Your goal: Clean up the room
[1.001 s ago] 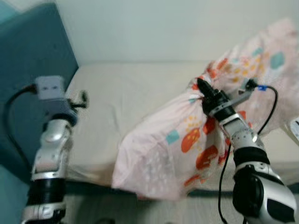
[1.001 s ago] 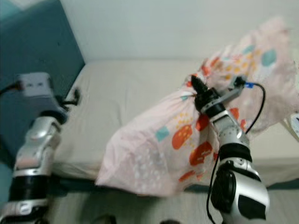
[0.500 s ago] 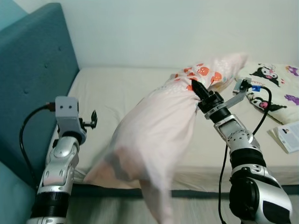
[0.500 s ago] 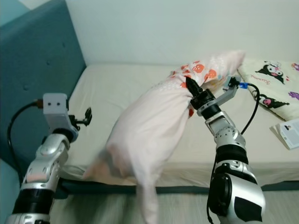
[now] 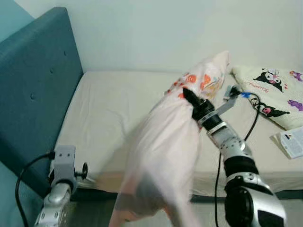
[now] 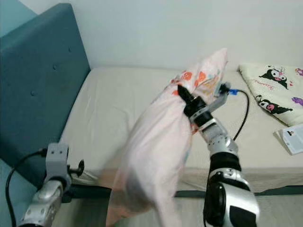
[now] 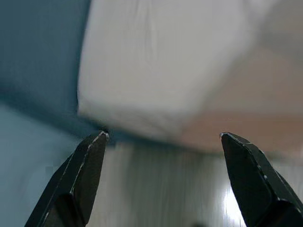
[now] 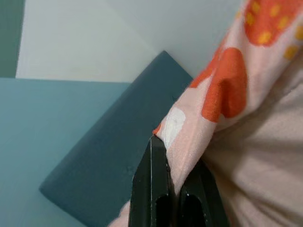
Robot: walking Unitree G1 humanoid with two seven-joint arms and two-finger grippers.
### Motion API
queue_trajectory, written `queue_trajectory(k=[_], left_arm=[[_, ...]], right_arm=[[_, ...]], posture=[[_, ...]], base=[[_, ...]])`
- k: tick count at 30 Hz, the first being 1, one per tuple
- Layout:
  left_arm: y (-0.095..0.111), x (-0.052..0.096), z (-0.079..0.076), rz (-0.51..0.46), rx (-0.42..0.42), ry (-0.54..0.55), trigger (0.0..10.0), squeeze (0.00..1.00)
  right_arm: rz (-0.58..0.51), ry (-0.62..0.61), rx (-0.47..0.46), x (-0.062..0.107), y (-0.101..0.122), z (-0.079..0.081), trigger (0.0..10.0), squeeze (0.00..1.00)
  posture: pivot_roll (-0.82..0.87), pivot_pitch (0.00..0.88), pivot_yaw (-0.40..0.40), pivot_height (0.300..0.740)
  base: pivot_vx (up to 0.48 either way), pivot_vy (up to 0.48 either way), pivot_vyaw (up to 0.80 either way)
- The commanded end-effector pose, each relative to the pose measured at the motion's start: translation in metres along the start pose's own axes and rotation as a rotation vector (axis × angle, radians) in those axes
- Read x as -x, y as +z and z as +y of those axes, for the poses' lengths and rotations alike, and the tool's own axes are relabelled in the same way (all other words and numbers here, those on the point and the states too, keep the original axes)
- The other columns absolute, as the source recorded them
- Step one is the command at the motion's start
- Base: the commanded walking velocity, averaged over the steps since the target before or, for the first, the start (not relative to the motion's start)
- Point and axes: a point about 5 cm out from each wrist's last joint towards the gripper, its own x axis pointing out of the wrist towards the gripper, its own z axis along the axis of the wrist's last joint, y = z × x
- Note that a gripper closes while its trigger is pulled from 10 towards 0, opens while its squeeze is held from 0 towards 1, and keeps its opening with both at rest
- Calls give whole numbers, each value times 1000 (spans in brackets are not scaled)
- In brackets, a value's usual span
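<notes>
Blanket (image 5: 165,156) hung blurred over bed (image 5: 109,109), pink, soft | right gripper (image 5: 188,96) pinched it | left gripper (image 7: 161,137) spread wide

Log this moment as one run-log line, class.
right gripper: shut on blanket, lifted over bed | left gripper: open, low by bed corner

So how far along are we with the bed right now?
Done: little, judging by the bed. In hand: the right gripper is shut on the pink blanket, which hangs off the mattress edge toward the floor. Left: laying it flat, plus the cartoon pillow and booklet. The left gripper is open and low by the bed corner.
</notes>
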Motion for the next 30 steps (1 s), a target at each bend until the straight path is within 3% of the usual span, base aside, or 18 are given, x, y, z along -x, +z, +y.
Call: queue_trajectory(k=[1,2,4,5,7,10,18,24,30], left_arm=[[-28,7,2,95,11,25,10000,0],[-28,7,2,95,11,25,10000,0],[-54,14,8,192,13,52,10000,0],[-54,14,8,192,13,52,10000,0],[-73,21,13,273,25,85,10000,0],[-84,25,16,320,41,104,10000,0],[-96,31,16,367,57,113,10000,0],[-114,42,13,449,61,88,10000,0],[-113,40,4,435,91,61,10000,0]], right_arm=[[-12,38,43,-4,1,8,10000,0],[-12,38,43,-4,1,8,10000,0],[10,28,33,-1,-13,7,10000,0],[10,28,33,-1,-13,7,10000,0],[26,10,25,0,-25,7,10000,0],[29,5,13,-2,-32,8,10000,0],[-15,10,-21,-5,-27,12,10000,0],[-6,75,63,-21,-6,26,10000,0],[-24,8,38,-9,-17,14,10000,0]], posture=[[16,0,-48,740],[16,0,-48,740],[7,0,-48,740],[7,0,-48,740],[8,0,-58,740],[9,0,-66,740],[10,0,-68,740],[-13,0,-58,740],[2,0,-62,740]], base=[[0,0,0],[0,0,0],[0,0,375],[0,0,750],[0,0,750],[0,0,748],[0,0,750],[0,0,750],[0,-51,748]])
